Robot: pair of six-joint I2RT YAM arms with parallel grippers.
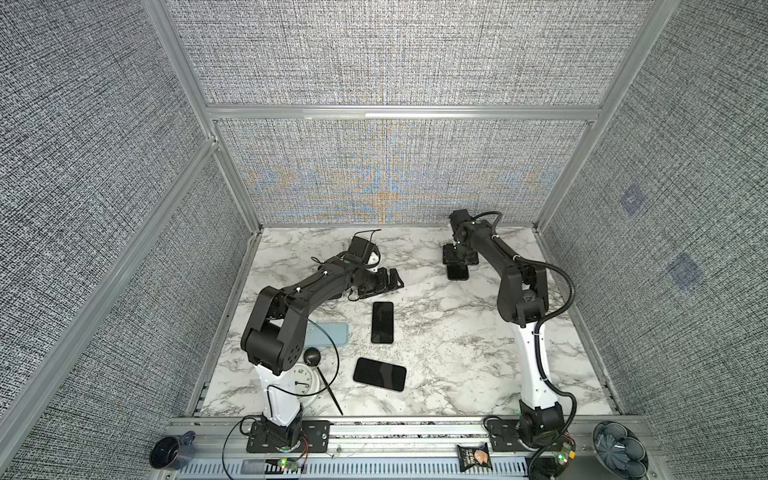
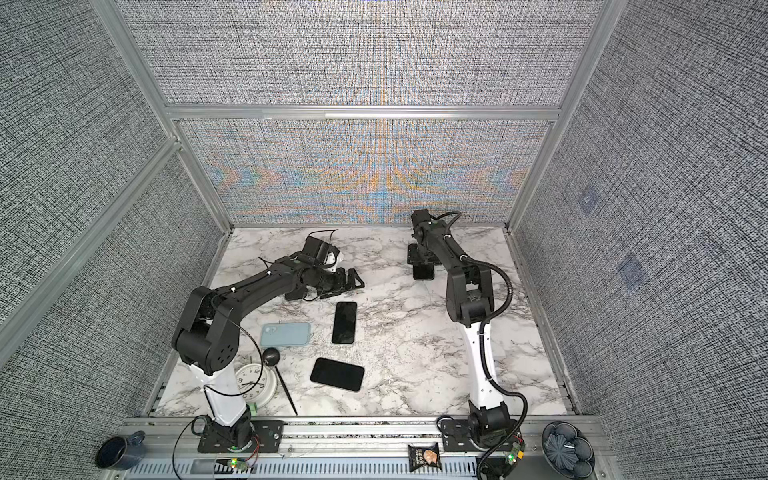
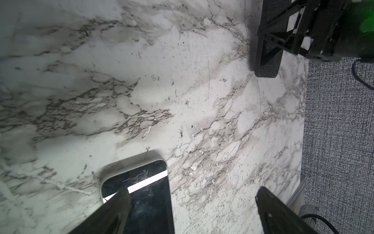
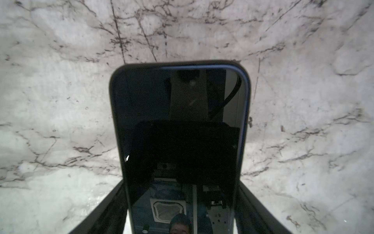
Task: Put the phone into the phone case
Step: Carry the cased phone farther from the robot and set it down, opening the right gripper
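At the back of the marble table, my right gripper (image 4: 182, 208) is shut on a black phone with a dark blue case rim (image 4: 180, 125), its fingers against both long sides. In both top views that phone (image 1: 458, 274) (image 2: 423, 274) lies flat under the gripper (image 1: 459, 259). A pale blue phone case (image 2: 286, 334) lies empty at the left, partly hidden by my left arm in a top view (image 1: 332, 334). Two bare phones lie mid-table (image 1: 382, 322) (image 1: 379, 374). My left gripper (image 1: 395, 280) (image 3: 192, 200) hangs open, one finger (image 3: 113, 210) above the nearer phone's end (image 3: 149, 194).
A white clock (image 1: 305, 380) and a black ball-tipped stick (image 1: 312, 356) lie by the left arm's base. On the front rail are a mug (image 1: 172, 451), a snack packet (image 1: 473, 457) and a dark bowl (image 1: 619, 451). Grey fabric walls close in three sides.
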